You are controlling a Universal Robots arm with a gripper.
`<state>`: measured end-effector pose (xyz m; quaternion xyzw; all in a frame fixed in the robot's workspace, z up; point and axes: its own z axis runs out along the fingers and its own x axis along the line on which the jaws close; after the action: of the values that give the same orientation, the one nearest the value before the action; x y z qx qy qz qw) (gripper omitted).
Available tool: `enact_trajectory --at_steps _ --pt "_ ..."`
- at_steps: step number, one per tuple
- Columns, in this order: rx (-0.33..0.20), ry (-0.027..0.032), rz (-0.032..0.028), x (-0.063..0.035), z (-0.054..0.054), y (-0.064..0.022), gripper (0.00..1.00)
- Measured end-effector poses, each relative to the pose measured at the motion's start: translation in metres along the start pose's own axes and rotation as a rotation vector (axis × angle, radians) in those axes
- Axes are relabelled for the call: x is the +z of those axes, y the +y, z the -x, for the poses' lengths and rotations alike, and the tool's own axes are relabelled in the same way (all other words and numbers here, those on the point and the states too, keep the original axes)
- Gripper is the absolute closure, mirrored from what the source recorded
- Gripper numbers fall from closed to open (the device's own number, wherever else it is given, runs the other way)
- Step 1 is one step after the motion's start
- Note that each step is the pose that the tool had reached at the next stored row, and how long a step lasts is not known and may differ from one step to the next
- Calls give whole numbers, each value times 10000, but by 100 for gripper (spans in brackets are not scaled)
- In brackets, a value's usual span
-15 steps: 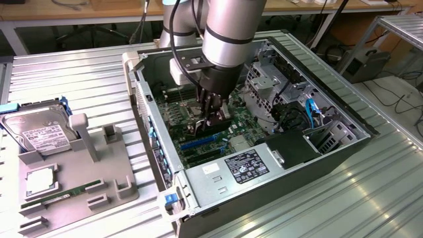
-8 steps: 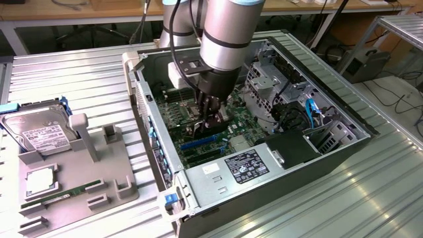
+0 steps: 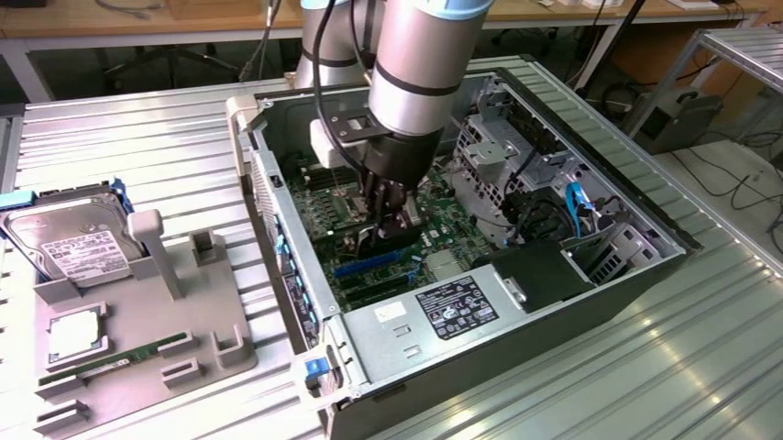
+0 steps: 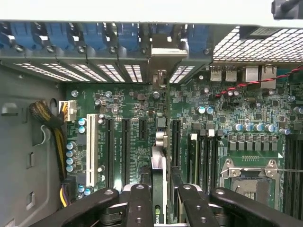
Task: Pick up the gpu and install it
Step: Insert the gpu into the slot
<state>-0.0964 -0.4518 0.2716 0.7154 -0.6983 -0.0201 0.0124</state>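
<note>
Inside the open computer case, my gripper is shut on the gpu, a slim black card held on edge low over the green motherboard. In the wrist view the gpu runs edge-on from between my black fingers toward the rear slot openings. Its silver bracket stands against the case's back wall among the blue clips. The card lies in line with a gap between the black expansion slots; whether its edge touches a slot is hidden. A blue slot lies just below the card.
The power supply, drive cage and blue cables crowd the case. A yellow-black wire bundle and the CPU socket flank the slots. Outside, a grey fixture holds a hard drive, a processor and a green RAM stick.
</note>
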Motion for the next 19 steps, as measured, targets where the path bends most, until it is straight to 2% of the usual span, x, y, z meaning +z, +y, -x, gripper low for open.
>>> enact_trajectory --at_steps 3,5,12,19 --pt "-4 -69 -1 26 -1 -1 74" --pt "-6 -92 -3 37 0 -2 74" --pt "-5 -97 -2 41 -1 -4 74" --pt "-6 -97 -3 -8 -2 -26 74"
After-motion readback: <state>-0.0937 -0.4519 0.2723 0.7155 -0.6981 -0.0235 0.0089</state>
